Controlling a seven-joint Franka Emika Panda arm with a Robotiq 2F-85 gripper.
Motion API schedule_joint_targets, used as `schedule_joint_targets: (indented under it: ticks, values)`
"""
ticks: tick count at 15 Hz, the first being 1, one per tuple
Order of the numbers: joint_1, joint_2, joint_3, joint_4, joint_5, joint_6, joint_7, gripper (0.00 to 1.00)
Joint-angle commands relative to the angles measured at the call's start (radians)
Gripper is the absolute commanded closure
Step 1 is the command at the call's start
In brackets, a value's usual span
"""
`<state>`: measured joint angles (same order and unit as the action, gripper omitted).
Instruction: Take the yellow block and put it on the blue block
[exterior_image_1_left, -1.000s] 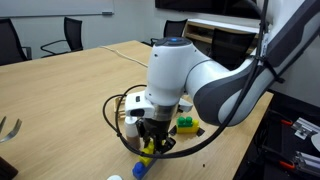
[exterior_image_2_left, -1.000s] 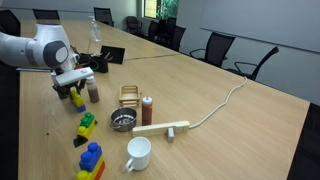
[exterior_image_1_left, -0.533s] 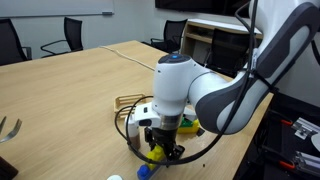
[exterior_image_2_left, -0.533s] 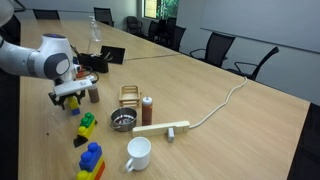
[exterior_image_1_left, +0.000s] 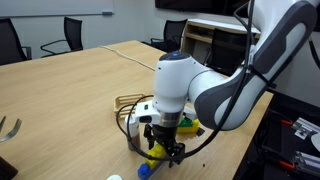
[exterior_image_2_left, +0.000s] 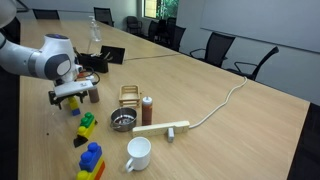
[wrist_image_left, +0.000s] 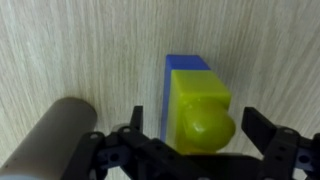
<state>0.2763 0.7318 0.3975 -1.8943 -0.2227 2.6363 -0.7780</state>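
Note:
In the wrist view the yellow block (wrist_image_left: 200, 110) rests on top of the blue block (wrist_image_left: 185, 65), whose far end shows beyond it. My gripper (wrist_image_left: 197, 125) is open, one finger on each side of the yellow block and a gap showing on the right. In both exterior views the gripper (exterior_image_1_left: 160, 148) (exterior_image_2_left: 72, 100) hangs low over the wooden table with the yellow block (exterior_image_1_left: 153, 153) (exterior_image_2_left: 72, 110) just under it. The blue block shows under the yellow one there.
A dark bottle (exterior_image_2_left: 93, 93) stands close beside the gripper. Nearby are a green and yellow block (exterior_image_2_left: 86, 123), a blue and yellow stack (exterior_image_2_left: 91, 158), a white mug (exterior_image_2_left: 138, 153), a metal bowl (exterior_image_2_left: 122, 121), a wooden rack (exterior_image_2_left: 131, 95) and a power strip (exterior_image_2_left: 163, 128).
The gripper carried the yellow and blue blocks together sideways and down onto the table, then its jaws opened and let go. In the last half second the arm has barely moved.

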Motion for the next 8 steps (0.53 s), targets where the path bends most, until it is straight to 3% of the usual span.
schedule_joint_targets:
  ticks: [1,4,8]
  values:
    - [-0.001,-0.044,-0.012,-0.030,-0.013,0.058,0.021,0.00]
    - [-0.007,-0.092,-0.011,-0.039,-0.003,0.092,0.047,0.00]
    - [-0.013,-0.171,-0.005,-0.060,0.025,0.024,0.131,0.00]
